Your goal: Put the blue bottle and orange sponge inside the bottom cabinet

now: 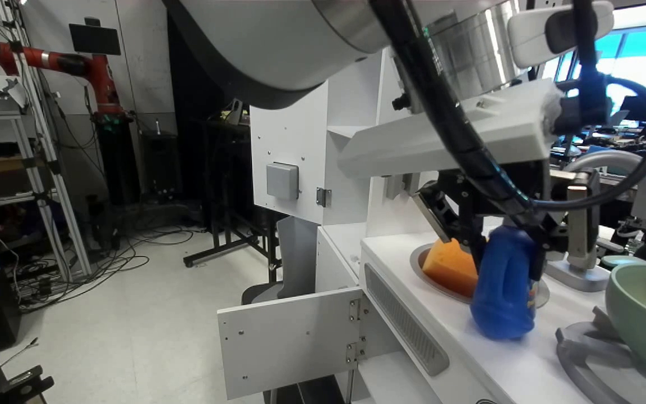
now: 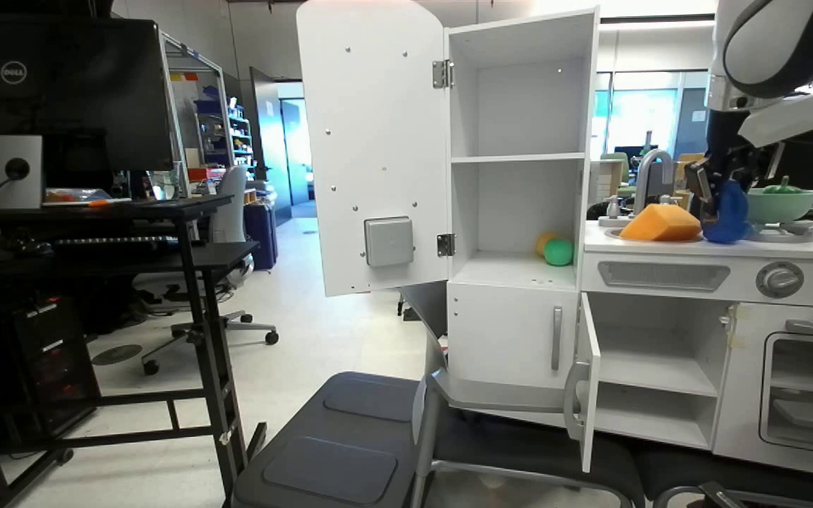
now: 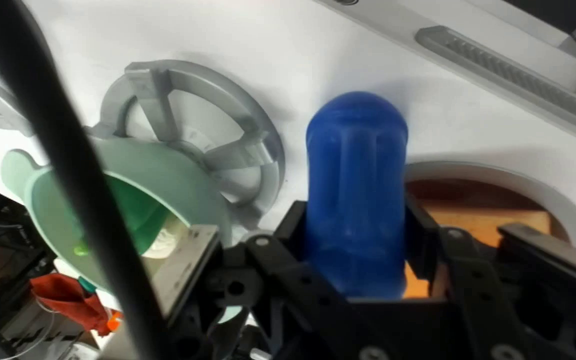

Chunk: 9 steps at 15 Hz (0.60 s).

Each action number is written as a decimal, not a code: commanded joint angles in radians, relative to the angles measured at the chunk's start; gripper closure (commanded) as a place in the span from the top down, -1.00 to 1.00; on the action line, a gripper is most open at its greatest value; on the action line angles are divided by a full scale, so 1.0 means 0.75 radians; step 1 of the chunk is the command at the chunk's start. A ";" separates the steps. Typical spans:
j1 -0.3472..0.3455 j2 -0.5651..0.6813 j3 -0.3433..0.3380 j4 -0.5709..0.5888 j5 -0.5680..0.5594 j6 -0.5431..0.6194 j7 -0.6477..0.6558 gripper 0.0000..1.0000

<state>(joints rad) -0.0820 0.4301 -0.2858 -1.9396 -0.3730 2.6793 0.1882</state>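
Wrist view is showing me the blue bottle (image 3: 355,195), with my gripper (image 3: 354,220) holding it snug, fingers (image 3: 420,235) pressing on both sides. It is being held at the white countertop (image 3: 278,45), between the sink (image 3: 553,202) and a gray stove ring (image 3: 233,97); I'm not seeing well enough to say whether its bottom is touching. Close by, the orange sponge (image 2: 660,224) is lying tilted in the sink. Lower down, the bottom cabinet (image 2: 657,367) is waiting, its door (image 2: 588,395) hanging open. I think I'm doing the bottle's part first. Next, I'm wanting to lift it clear, go out past the countertop's edge, then down and in, missing that door.
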 commanded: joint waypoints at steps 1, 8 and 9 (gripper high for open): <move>-0.058 -0.068 0.118 -0.037 0.125 -0.130 -0.258 -0.56; -0.050 -0.297 0.190 -0.225 0.122 -0.492 -0.592 -0.56; -0.027 -0.313 0.203 -0.238 0.109 -0.542 -0.586 -0.56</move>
<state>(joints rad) -0.1104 0.2583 -0.1657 -2.0630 -0.2852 2.3569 -0.2047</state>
